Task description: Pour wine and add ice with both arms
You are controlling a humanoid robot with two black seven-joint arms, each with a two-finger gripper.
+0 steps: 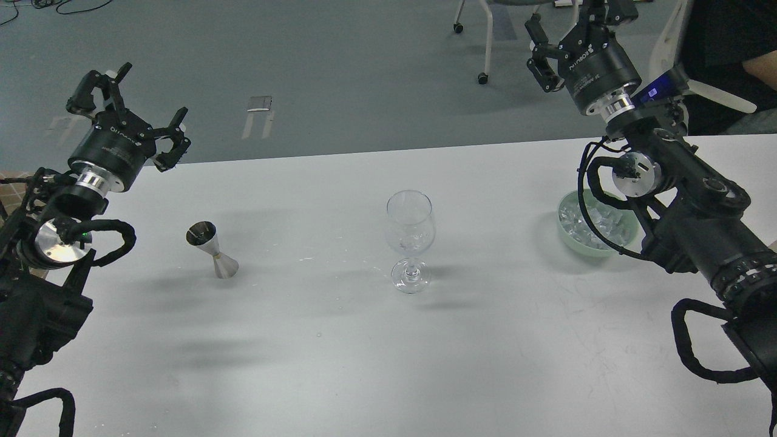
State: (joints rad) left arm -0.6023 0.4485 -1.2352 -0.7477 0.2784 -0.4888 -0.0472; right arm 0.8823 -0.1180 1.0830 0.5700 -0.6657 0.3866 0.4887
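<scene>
A clear wine glass (410, 240) stands upright mid-table. A steel jigger (213, 249) stands to its left; I cannot see any wine in it. A pale green bowl (570, 233) at the right holds the ice (592, 220), partly hidden by my right arm. My left gripper (130, 112) is open and empty, raised over the table's far left edge, above and left of the jigger. My right gripper (573, 27) is open and empty, raised beyond the table's far edge above the bowl; its upper finger is cut by the frame's top.
The white table (340, 358) ends at a far edge, with grey floor beyond. Wheeled chair legs (482, 42) stand behind the table at the back. A seated person (728, 54) is at the far right, close to my right arm.
</scene>
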